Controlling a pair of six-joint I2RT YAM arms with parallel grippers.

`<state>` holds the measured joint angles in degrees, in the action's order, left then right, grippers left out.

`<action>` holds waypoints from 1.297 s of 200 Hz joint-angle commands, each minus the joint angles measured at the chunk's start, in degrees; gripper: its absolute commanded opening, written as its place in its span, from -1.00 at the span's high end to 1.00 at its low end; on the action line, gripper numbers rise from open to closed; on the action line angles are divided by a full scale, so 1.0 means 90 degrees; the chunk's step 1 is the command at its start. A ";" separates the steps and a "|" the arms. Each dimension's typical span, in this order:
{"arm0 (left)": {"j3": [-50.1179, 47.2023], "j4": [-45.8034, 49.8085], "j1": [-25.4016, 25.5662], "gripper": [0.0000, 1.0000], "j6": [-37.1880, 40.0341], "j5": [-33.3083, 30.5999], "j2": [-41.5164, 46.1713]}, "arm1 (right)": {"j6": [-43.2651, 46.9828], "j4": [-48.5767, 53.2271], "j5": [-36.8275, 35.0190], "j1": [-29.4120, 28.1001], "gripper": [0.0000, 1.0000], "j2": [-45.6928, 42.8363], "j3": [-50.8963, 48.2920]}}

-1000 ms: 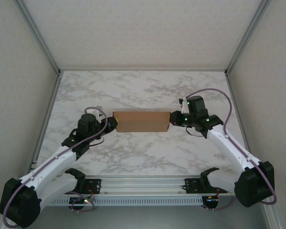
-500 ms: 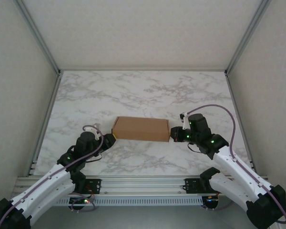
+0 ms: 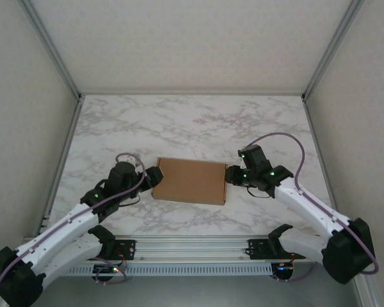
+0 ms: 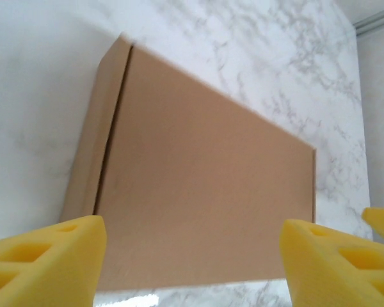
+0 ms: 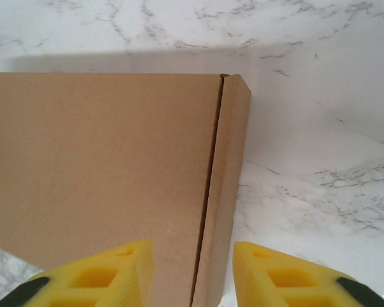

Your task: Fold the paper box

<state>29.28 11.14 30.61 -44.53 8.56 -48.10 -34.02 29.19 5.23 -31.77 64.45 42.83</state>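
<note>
Paper box (image 3: 190, 181) flat, closed, mid marble table (image 3: 179, 121). Left gripper (image 3: 153, 177) spread wide at left end, empty. Right gripper (image 3: 231, 174) part open astride right wall (no grip seen). Risk: finger snags wall on retreat, drags box, flap pops.

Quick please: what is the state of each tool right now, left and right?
Left tool: open, holding nothing.
Right tool: open, not gripping the paper box.
</note>
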 commanded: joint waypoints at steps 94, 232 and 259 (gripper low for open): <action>-0.0688 -0.1895 -0.0257 -0.19 0.0382 -0.0034 -0.1873 | -0.0485 -0.0726 0.0446 -0.0025 0.10 0.1846 0.0248; 0.1985 -0.2293 -0.0436 -0.18 0.0722 -0.0879 -0.5269 | 0.0266 -0.0396 0.0605 0.1079 0.35 0.4737 0.2941; 0.2509 -0.2168 -0.0506 -0.23 0.0768 -0.0911 -0.5790 | 0.0311 -0.0464 0.0668 0.1177 0.34 0.5014 0.3136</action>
<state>47.83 -8.97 26.00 -38.76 0.51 -96.64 -32.56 23.11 9.45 -21.10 105.36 70.65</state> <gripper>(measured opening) 0.604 0.326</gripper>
